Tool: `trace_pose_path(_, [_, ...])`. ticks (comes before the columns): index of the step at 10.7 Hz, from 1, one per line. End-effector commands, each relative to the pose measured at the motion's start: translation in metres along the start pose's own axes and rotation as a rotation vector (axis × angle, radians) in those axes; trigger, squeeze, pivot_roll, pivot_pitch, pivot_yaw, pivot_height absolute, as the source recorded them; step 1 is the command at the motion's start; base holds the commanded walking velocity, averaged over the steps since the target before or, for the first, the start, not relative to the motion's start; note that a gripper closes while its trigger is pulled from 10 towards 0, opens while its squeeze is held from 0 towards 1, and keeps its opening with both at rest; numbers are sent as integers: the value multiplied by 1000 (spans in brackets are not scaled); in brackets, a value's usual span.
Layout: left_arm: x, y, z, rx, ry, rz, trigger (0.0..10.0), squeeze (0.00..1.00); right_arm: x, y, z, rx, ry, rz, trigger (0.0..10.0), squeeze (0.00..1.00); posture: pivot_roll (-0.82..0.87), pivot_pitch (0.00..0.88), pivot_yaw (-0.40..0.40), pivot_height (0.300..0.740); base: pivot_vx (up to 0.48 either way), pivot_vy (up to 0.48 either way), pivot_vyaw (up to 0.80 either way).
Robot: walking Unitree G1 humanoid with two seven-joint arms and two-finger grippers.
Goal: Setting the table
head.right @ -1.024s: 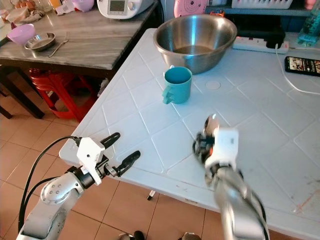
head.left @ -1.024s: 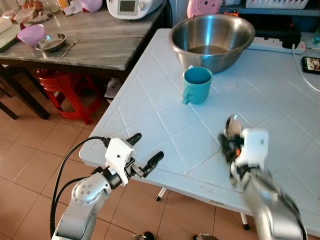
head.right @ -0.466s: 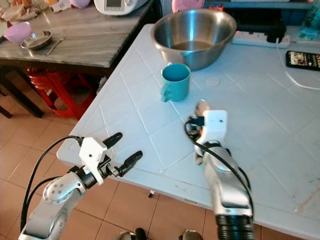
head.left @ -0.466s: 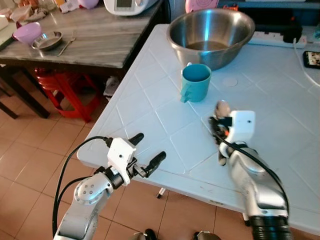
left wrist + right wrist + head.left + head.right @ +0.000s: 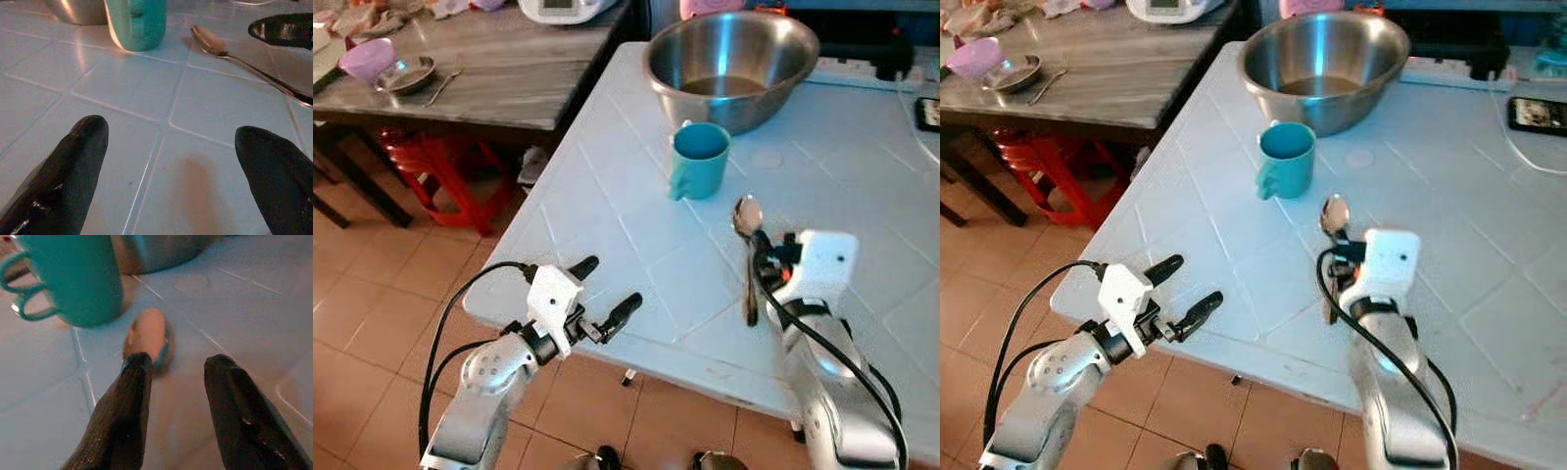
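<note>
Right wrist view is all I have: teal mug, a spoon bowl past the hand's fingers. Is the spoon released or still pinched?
Observer: Released. The spoon lies flat on the white table, and the right hand is open just beside its handle.
Operator: Where's the mug relative to it?
Observer: The teal mug stands upright beyond the spoon's bowl end, toward the steel bowl, not touching the spoon.
Operator: Left hand doing anything?
Observer: The left hand is open at the table's near edge, holding nothing.
</note>
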State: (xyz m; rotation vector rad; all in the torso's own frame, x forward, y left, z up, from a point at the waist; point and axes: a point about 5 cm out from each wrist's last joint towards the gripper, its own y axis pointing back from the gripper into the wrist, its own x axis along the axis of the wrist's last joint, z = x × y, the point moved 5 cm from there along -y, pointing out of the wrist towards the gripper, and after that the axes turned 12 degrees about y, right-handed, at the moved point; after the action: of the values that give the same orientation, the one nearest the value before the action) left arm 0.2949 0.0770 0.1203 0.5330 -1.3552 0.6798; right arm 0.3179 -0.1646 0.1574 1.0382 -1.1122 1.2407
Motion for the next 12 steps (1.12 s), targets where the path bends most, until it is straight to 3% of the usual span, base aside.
trace_pose_path(1, [-4,2,-1,-6,-4,-20,10000,0,1,5,-3,3,2,-6,10000,0,-177,190,160,740,0,0,0])
trace_pose_path(3, [-4,-3,4,-36,-7,-22,10000,0,-6,-2,-1,-5,-13,-47,10000,0,-175,189,161,740,0,0,0])
trace_pose_path(8, [-3,-5,6,-37,6,-8,10000,0,-3,-22,-19,38,-33,-66,10000,0,-157,180,151,740,0,0,0])
trace_pose_path(12, [-4,-4,8,-37,12,-13,10000,0,-14,-24,-47,116,-36,-152,10000,0,-154,184,148,740,0,0,0])
